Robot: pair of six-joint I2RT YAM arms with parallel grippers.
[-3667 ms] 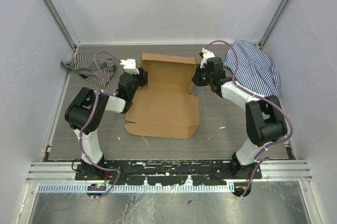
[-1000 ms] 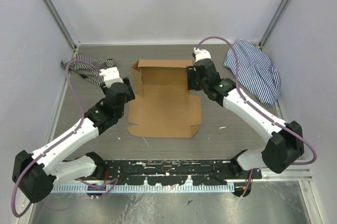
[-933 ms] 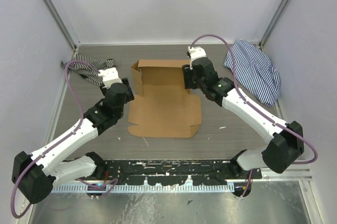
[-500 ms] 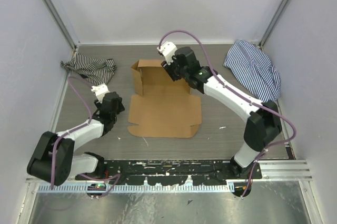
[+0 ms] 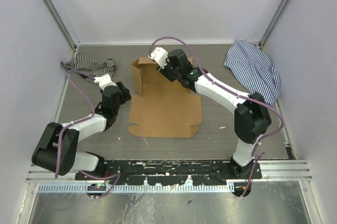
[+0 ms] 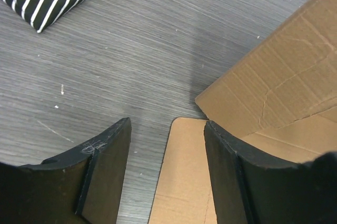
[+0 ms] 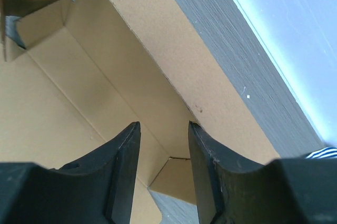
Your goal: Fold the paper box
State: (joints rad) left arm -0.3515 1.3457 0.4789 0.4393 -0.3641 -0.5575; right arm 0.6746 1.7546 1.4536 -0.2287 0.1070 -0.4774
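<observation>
Black-and-white striped cloth (image 5: 88,65) far left, blue-striped cloth (image 5: 254,71) far right, grey wood-grain table (image 5: 221,129), pale walls (image 5: 174,3)

Plain brown corrugated paper box (image 5: 164,111), partly folded, lay in the middle of the grey table (image 5: 226,116). Its end toward the table's far edge had walls standing upright; the large panel toward the near edge lay flat, with 2 notched corners.
</observation>
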